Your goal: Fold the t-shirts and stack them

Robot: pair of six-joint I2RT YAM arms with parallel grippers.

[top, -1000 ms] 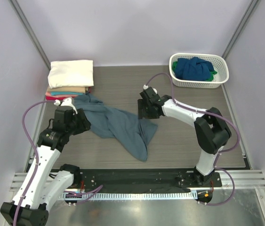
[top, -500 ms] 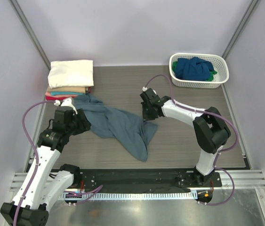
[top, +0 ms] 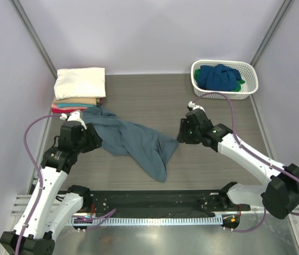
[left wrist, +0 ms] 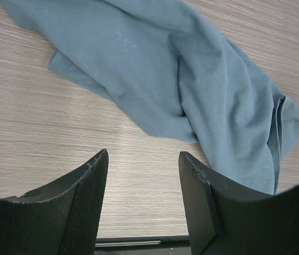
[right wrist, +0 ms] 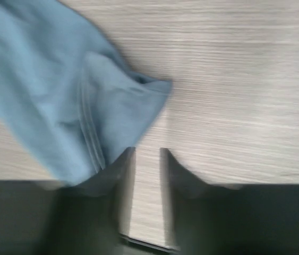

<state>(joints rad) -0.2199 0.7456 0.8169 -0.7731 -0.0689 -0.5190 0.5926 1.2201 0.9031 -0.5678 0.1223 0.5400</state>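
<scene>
Down on the table [top: 138, 95], the slate grey-blue t-shirt [top: 133, 141] lies crumpled and unfolded, stretching from the left-hand stack toward the middle, one end pointing at the near edge. On its left side sits the left gripper [top: 88, 141]. Its wrist view shows the left gripper [left wrist: 143, 156] with jaws well apart and nothing between them, only bare wood grain, with the slate grey-blue t-shirt [left wrist: 191, 79] spread just beyond the fingertips.

Over to the other side: the right gripper [top: 183, 135] hangs just beside the shirt's right tip. The wrist picture is blurred, but the right gripper [right wrist: 146, 151] shows a narrow slit between its fingers with bare table showing through – parted a little, gripping nothing. The slate grey-blue t-shirt [right wrist: 48, 106] fills the upper left of that view, its stitched hem running down beside the left-hand finger; whether cloth and finger touch I cannot tell.

At the far left corner stands the folded pile – a cream t-shirt [top: 80, 82] on top, with thin tan, teal and red layers [top: 77, 103] under it. At the far right, the white basket [top: 250, 79] holds a bunched dark blue t-shirt [top: 218, 77] and a bit of green cloth [top: 239, 85] at its right side.
</scene>
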